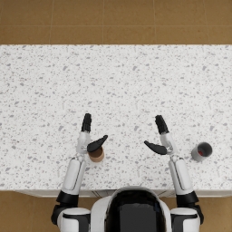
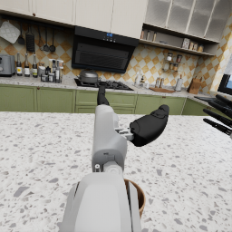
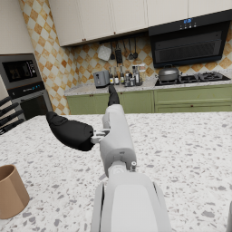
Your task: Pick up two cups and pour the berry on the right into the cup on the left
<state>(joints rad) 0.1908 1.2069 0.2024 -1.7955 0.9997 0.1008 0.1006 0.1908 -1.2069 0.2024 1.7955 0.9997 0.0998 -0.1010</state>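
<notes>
A brown cup [image 1: 96, 155] stands on the speckled counter [image 1: 118, 81] near its front edge, just under my left hand [image 1: 90, 136]. That hand is open, thumb stretched out above the cup's rim, holding nothing. The left wrist view shows the brown cup [image 2: 137, 199] beside the forearm, behind the left hand [image 2: 136, 124]. A grey cup [image 1: 201, 151] with a red berry inside stands at the right. My right hand [image 1: 159, 137] hovers open, well left of the grey cup. In the right wrist view the right hand [image 3: 86, 129] holds nothing and the brown cup [image 3: 11, 192] shows at the edge.
The counter's front edge [image 1: 31, 192] runs just behind both forearms. Brown floor lies beyond the far edge. Kitchen cabinets, a stove [image 2: 102, 84] and a range hood fill the background in the wrist views.
</notes>
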